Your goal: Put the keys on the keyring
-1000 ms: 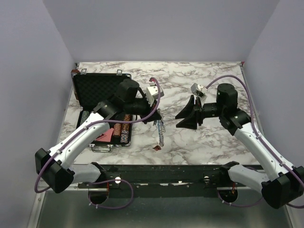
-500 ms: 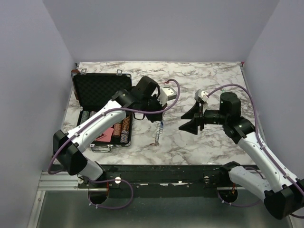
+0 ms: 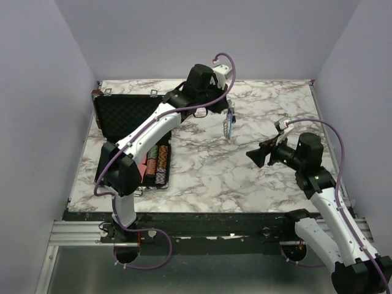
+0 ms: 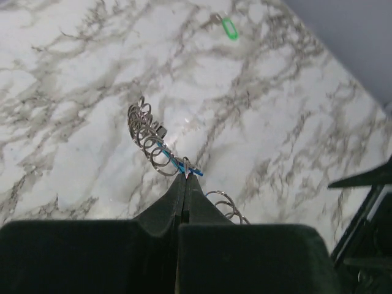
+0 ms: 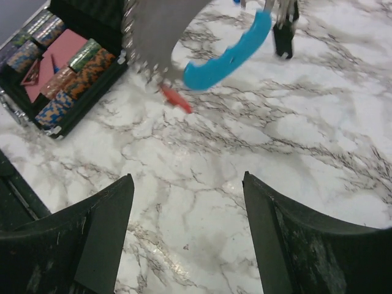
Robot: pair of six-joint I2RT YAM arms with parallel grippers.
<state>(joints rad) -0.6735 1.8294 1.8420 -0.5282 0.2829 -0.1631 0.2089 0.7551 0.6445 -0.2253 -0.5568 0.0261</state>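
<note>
Since a second ago the left arm has swung from just beside the black foam-lined case to well off the case's right, toward the back. That carries the long floppy grey chain keyring with its light-blue section along level, already clear of the white marble tabletop. The left gripper has its fingers pressed together, pinching the chain. The right gripper has backed further from the case, jaws spreading wide on nothing. A tiny red-headed key seems to hang from the chain (blurry, so no promises). A tiny green-headed key lies loose on the marble, apart from the chain, so I'd guess it's next.
</note>
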